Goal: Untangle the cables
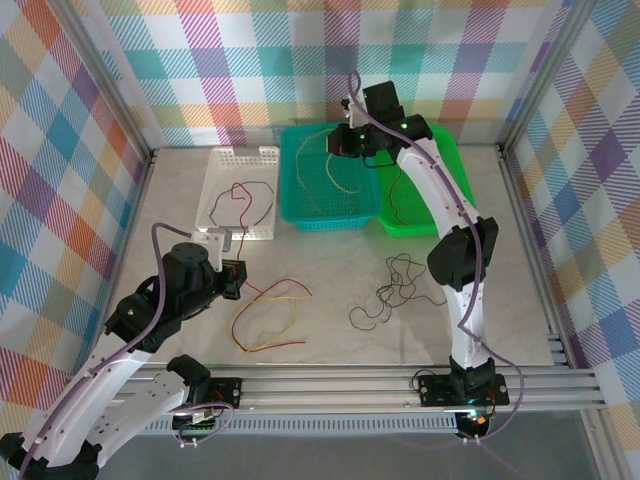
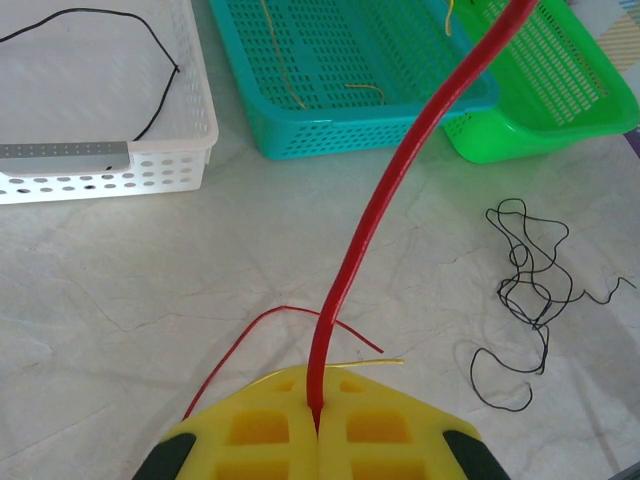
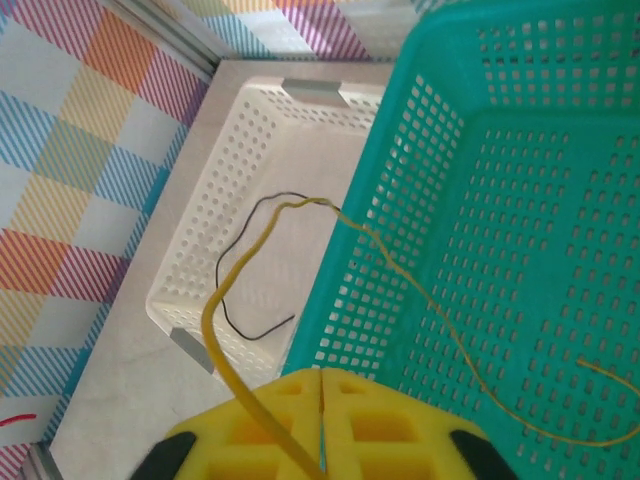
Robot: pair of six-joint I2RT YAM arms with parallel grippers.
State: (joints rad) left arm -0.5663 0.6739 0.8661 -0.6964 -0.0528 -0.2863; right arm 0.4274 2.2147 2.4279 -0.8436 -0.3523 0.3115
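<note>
Your left fingers [image 2: 322, 425] were clamped on the red cable [image 2: 400, 170], its tail hanging in the air. Your right fingers [image 3: 321, 390] pinched the yellow cable [image 3: 225, 290] above the teal basket [image 3: 400, 200]. Next, probably, you needed to release it there.

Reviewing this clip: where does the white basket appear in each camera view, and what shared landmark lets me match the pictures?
Top external: white basket sits left of centre, near the back wall.
Left wrist: upper left corner, cut off by the picture's edge.
Right wrist: centre left, seen from above.
Shared landmark: the teal basket, next to it on its right in all three.
</note>
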